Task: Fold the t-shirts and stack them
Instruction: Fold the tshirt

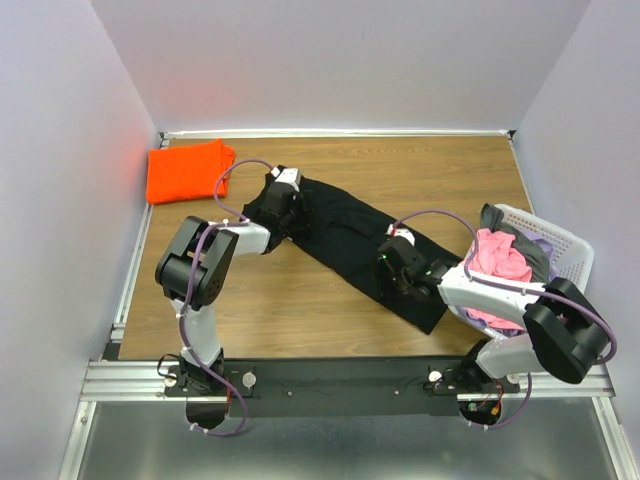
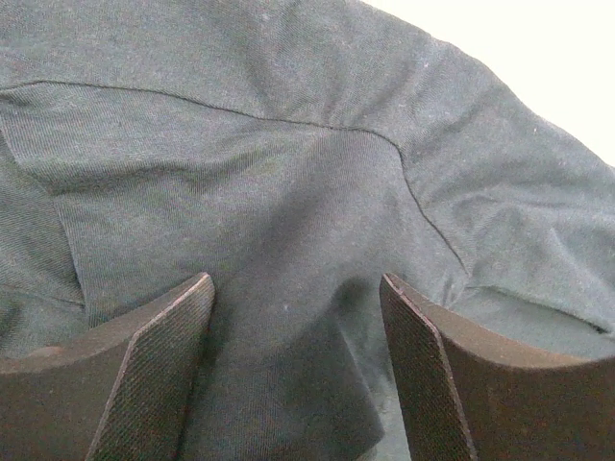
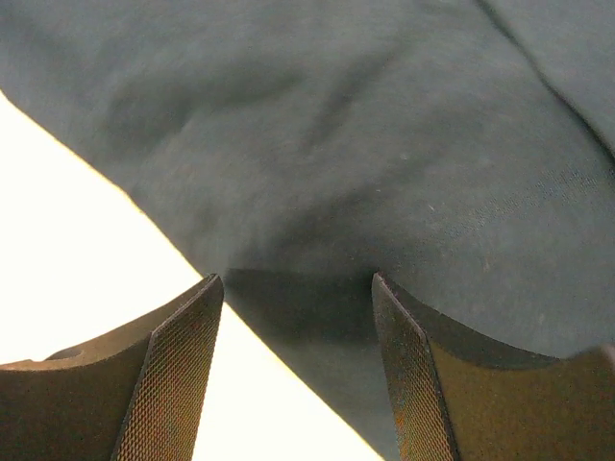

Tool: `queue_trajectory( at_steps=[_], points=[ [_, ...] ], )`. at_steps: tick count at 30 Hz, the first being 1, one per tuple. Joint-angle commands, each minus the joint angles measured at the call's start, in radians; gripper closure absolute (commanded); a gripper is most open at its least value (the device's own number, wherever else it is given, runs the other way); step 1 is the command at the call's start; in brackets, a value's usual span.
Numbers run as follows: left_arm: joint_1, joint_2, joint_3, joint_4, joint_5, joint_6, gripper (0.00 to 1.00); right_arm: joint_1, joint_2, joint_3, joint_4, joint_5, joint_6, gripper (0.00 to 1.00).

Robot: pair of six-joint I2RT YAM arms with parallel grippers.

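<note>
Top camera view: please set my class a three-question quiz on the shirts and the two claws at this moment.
1. True or false: the orange shirt lies at the far left corner of the table.
2. Fill the gap: the pink shirt lies in the white ____.
3. Pick one: which shirt lies under both the left claw and the right claw, each open? A orange shirt, B black shirt, C pink shirt.

Key: 1 true; 2 basket; 3 B.
</note>
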Motion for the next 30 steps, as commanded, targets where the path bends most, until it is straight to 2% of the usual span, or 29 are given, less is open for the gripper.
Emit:
queue_trajectory(
  at_steps=[1,12,30],
  points=[
    [-0.006,0.053,0.026,-0.029,0.044,0.003,0.22,0.011,0.042,-0.021,0.075,-0.181,-0.013,0.3],
    [-0.006,0.096,0.127,-0.083,0.044,0.079,0.22,0.068,0.154,0.011,0.171,-0.338,-0.028,0.31],
    [-0.006,0.177,0.325,-0.18,0.093,0.145,0.22,0.183,0.308,0.129,0.237,-0.424,-0.053,0.32]
  ],
)
